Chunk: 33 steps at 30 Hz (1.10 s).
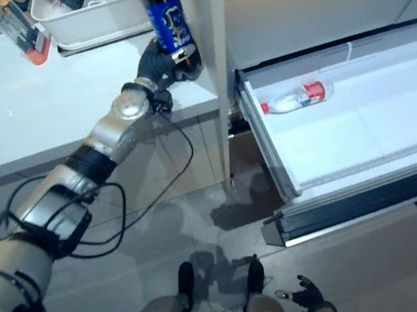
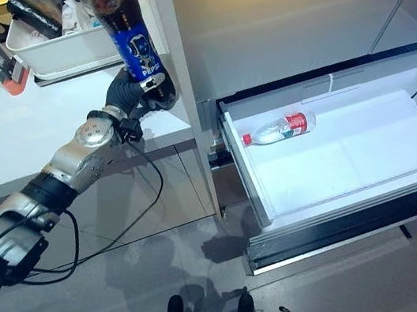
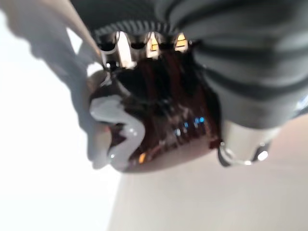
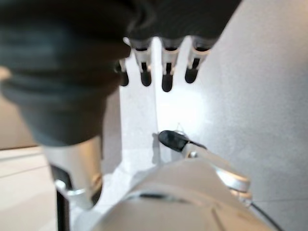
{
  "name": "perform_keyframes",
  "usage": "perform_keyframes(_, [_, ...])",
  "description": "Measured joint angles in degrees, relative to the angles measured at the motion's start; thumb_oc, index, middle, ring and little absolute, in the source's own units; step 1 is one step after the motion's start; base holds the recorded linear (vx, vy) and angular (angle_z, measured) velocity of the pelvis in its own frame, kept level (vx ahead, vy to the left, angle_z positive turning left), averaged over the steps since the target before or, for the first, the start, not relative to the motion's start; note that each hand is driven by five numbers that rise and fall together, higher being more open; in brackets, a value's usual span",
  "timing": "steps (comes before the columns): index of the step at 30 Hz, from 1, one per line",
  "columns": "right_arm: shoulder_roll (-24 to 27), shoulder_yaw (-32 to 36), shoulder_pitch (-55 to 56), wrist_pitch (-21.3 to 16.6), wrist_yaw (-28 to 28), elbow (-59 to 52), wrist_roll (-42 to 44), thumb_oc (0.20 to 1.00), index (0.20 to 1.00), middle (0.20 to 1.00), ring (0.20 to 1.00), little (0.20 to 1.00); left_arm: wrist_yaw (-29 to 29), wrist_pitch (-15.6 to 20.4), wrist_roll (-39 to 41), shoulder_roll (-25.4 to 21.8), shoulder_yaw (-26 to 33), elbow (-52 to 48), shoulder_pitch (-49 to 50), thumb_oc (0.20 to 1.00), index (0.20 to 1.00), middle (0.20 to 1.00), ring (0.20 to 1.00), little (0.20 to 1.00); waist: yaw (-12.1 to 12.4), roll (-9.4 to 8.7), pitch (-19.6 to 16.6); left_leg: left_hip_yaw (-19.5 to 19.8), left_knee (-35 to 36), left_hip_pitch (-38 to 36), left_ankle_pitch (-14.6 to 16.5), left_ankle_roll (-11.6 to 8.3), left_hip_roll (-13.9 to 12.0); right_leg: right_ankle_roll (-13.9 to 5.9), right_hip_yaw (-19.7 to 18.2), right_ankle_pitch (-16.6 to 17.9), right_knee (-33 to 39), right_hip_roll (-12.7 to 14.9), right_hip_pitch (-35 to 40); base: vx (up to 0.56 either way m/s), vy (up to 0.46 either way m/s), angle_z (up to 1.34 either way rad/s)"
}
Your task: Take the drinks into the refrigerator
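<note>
Carrying a second drink toward the refrigerator, with one already stowed.
Lowest in the frame, the right hand (image 1: 312,295) hangs idle, fingers relaxed and empty; at upper left the left hand (image 2: 129,88) is clenched round the base of a cola bottle (image 2: 123,20), lifted clear of the counter (image 1: 7,114). Right of centre, the open drawer (image 1: 270,146) already holds a water bottle (image 1: 298,97); the cola probably goes next. The refrigerator's side panel (image 1: 211,44) stands between bottle and drawer; a white bin (image 1: 95,21) of clutter sits farthest back.

White tray (image 1: 94,29) of clutter on counter (image 1: 15,116); orange-tipped item (image 1: 21,30), perhaps tool.
</note>
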<state>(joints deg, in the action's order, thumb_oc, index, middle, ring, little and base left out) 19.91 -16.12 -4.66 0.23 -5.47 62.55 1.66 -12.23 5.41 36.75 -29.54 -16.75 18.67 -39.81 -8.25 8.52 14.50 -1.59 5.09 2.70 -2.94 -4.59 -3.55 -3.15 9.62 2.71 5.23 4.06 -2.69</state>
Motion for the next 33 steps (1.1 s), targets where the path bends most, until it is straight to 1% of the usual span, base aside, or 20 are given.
perform_keyframes(1, [-0.5,1.04,-0.72,0.0,-0.01,1.32,0.0,1.0,1.0,1.0,1.0,1.0,0.31,1.1,-0.26,1.03,2.28,-4.56,4.98,0.2,0.2,0.2,0.2,0.2,0.18,-0.03,0.02,0.04,0.0,-0.08,0.0,0.0,0.0,0.0,0.03,0.0,0.0,-0.05,0.12,0.0,0.0,0.0])
perform_keyframes(2, [-0.71,1.48,-0.81,0.0,-0.05,1.74,0.0,1.0,1.0,1.0,1.0,1.0,0.41,1.67,-0.35,1.43,2.55,-5.73,6.43,0.2,0.2,0.2,0.2,0.2,0.27,-0.03,0.02,0.04,0.0,-0.16,0.0,0.0,0.0,0.0,0.05,0.0,0.0,-0.04,0.18,0.0,-0.001,0.05])
perform_keyframes(4, [-1.25,2.13,-0.97,0.07,0.1,2.96,0.0,1.0,1.0,1.0,1.0,1.0,1.93,2.02,-2.13,2.05,4.06,-11.06,12.85,0.2,0.2,0.2,0.2,0.2,2.36,-0.09,0.08,0.21,0.0,-0.28,-0.06,0.08,-0.02,0.04,0.5,0.04,0.0,-0.27,0.6,0.0,0.003,0.04])
perform_keyframes(5, [-1.46,2.55,-1.18,-0.01,0.18,3.01,0.0,1.0,1.0,1.0,1.0,1.0,3.15,2.59,-2.33,2.93,7.42,-16.18,18.63,0.2,0.2,0.2,0.2,0.2,2.04,-0.43,0.29,0.11,0.0,-0.71,-0.05,0.08,-0.03,0.04,0.16,0.05,0.03,-0.26,0.8,0.0,0.0,0.0])
perform_keyframes(6, [-1.44,2.73,-1.06,-0.08,0.19,3.1,0.0,1.0,1.0,1.0,1.0,1.0,3.5,3.23,-2.32,3.32,7.82,-17.36,20.52,0.2,0.2,0.2,0.2,0.2,2.34,-0.45,0.31,0.16,0.0,-0.87,-0.06,0.08,-0.03,0.05,0.22,0.05,0.02,-0.28,1.0,0.0,0.0,0.0])
perform_keyframes(8, [-1.38,3.96,-0.73,-0.05,0.29,3.79,-0.01,1.0,1.0,1.0,1.0,1.0,5.31,4.05,-2.32,3.7,9.99,-21.82,27.87,0.2,0.2,0.2,0.2,0.2,3.8,-0.6,0.33,0.31,0.0,-1.15,-0.05,0.08,-0.06,0.05,0.37,-0.03,0.04,-0.47,1.66,0.01,-0.005,0.12])
perform_keyframes(11, [-1.5,5.67,-0.72,-0.19,0.35,4.03,0.04,1.0,1.0,1.0,1.0,1.0,7.55,4.18,-2.25,3.89,14.09,-26.46,35.58,0.2,0.2,0.2,0.2,0.2,5.35,-0.99,0.37,0.39,0.01,-1.08,-0.04,0.09,-0.2,-0.17,0.45,-0.17,0.1,-0.63,1.64,0.02,-0.002,0.04])
perform_keyframes(12, [-1.62,7.37,-0.56,-0.3,0.35,4.03,0.22,1.0,1.0,1.0,1.0,1.0,8.21,3.92,-2.23,3.97,15.15,-27.88,38.23,0.2,0.2,0.2,0.2,0.2,6.06,-1.09,0.31,0.38,0.02,-1.17,-0.04,0.1,-0.18,-0.16,0.38,-0.14,0.06,-0.61,1.66,0.0,0.0,0.0])
perform_keyframes(14, [-1.56,9.56,-0.19,-0.52,0.32,4.06,1.35,1.0,1.0,1.0,1.0,1.0,9.8,3.09,-2.24,3.7,15.26,-28.63,43.34,0.2,0.2,0.2,0.2,0.2,6.13,-1.26,0.3,0.47,0.01,-1.17,-0.06,0.13,-0.15,-0.13,0.42,-0.11,0.05,-0.57,1.73,0.01,0.005,0.02])
perform_keyframes(15, [-1.56,10.81,-0.17,-0.7,0.3,4.46,2.08,1.0,1.0,1.0,1.0,1.0,10.87,1.4,-2.27,3.66,14.96,-28.59,47.11,0.2,0.2,0.2,0.2,0.2,6.21,-1.54,0.35,0.6,0.0,-1.16,-0.11,0.18,-0.16,0.21,0.47,0.14,0.04,-0.57,1.75,0.0,0.0,0.0])
perform_keyframes(17, [-1.6,11.94,-0.14,-1.12,0.31,5.12,2.88,1.0,1.0,1.0,1.0,1.0,11.46,-0.25,-2.28,3.54,14.18,-28.48,50.55,0.2,0.2,0.2,0.2,0.2,6.23,-1.94,0.32,0.76,0.0,-1.2,-0.12,0.19,-0.16,0.28,0.51,0.24,0.02,-0.58,1.82,0.01,0.002,0.02])
perform_keyframes(18, [-1.52,15.12,0.2,-1.33,0.12,5.58,5.85,1.0,1.0,1.0,1.0,1.0,12.42,-1.96,-2.28,3.5,12.24,-28.07,54.48,0.2,0.2,0.2,0.2,0.2,6.28,-2.65,0.09,0.98,0.0,-1.43,-0.13,0.21,-0.1,0.21,0.71,0.17,0.03,-0.5,2.17,0.02,0.011,0.05])
perform_keyframes(20, [-1.21,17.91,0.46,-1.75,-0.26,5.9,8.93,1.0,1.0,1.0,1.0,1.0,13.68,-3.74,-2.33,2.96,10.14,-27.83,56.57,0.2,0.2,0.2,0.2,0.2,6.38,-3.42,0.08,1.18,0.0,-1.91,-0.14,0.22,-0.02,0.13,0.87,0.09,0.03,-0.41,2.69,0.02,0.012,0.05])
perform_keyframes(22, [-1.03,21.88,0.5,-2.58,-1.06,5.94,13.3,1.0,1.0,1.0,1.0,1.0,14.89,-3.9,-2.33,1.93,8.15,-27.85,56.78,0.2,0.2,0.2,0.2,0.2,6.2,-3.89,-0.2,1.76,0.0,-2.1,-0.23,0.35,-0.02,0.12,1.28,0.09,0.03,-0.24,3.05,0.01,0.009,0.08])
perform_keyframes(24, [-0.85,24.93,0.65,-2.9,-1.54,5.67,17.52,1.0,1.0,1.0,1.0,1.0,16.45,-3.9,-2.5,0.88,7.72,-27.9,56.46,0.2,0.2,0.2,0.2,0.2,6.08,-4.26,-0.51,1.78,0.01,-2.79,-0.24,0.38,-0.01,0.09,1.31,0.1,0.03,-0.21,3.81,0.0,0.004,0.03])
perform_keyframes(26, [-0.54,25.72,1.39,-3.54,-2.15,5.13,20.05,1.0,1.0,1.0,1.0,1.0,16.88,-3.87,-3.44,0.7,7.72,-27.9,56.2,0.2,0.2,0.2,0.2,0.2,5.98,-4.36,-1.21,1.81,0.03,-3.05,-0.19,0.39,-0.02,0.04,1.32,0.05,0.06,-0.2,4.1,0.0,0.0,0.0])
perform_keyframes(30, [0.15,32.02,4.3,-4.97,-3.77,0.37,26.65,1.0,1.0,1.0,1.0,1.0,17.36,-3.87,-4.76,-0.24,6.92,-27.96,56.1,0.2,0.2,0.2,0.2,0.2,5.79,-4.25,-3.41,1.79,0.04,-3.11,-0.17,0.4,0.0,0.06,1.25,0.07,0.04,-0.22,4.12,0.03,0.016,0.0])
perform_keyframes(31, [0.06,34.82,5.72,-6.02,-4.58,-3.03,29.02,1.0,1.0,1.0,1.0,1.0,17.36,-3.87,-5.28,0.13,6.56,-27.95,56.18,0.2,0.2,0.2,0.2,0.2,5.88,-4.06,-3.91,1.8,0.05,-3.21,-0.17,0.42,0.04,0.07,1.24,0.08,0.05,-0.17,4.26,0.0,0.0,0.0])
perform_keyframes(32, [0.64,35.56,5.98,-7.33,-5.49,-4.17,30.79,1.0,1.0,1.0,1.0,1.0,17.38,-3.87,-6.21,0.28,6.28,-27.9,56.13,0.2,0.2,0.2,0.2,0.2,5.61,-4.19,-4.4,1.74,0.03,-3.41,-0.15,0.44,0.06,0.06,1.17,0.08,0.03,-0.18,4.33,0.03,0.02,-0.02])
perform_keyframes(33, [0.62,36.95,6.13,-7.46,-6.08,-5.58,32.24,1.0,1.0,1.0,1.0,1.0,17.33,-3.87,-6.48,0.61,6.2,-27.79,56.09,0.2,0.2,0.2,0.2,0.2,5.42,-4.17,-4.49,1.72,0.05,-3.52,-0.13,0.47,0.12,0.07,1.12,0.09,0.06,-0.19,4.48,0.02,0.016,-0.03])
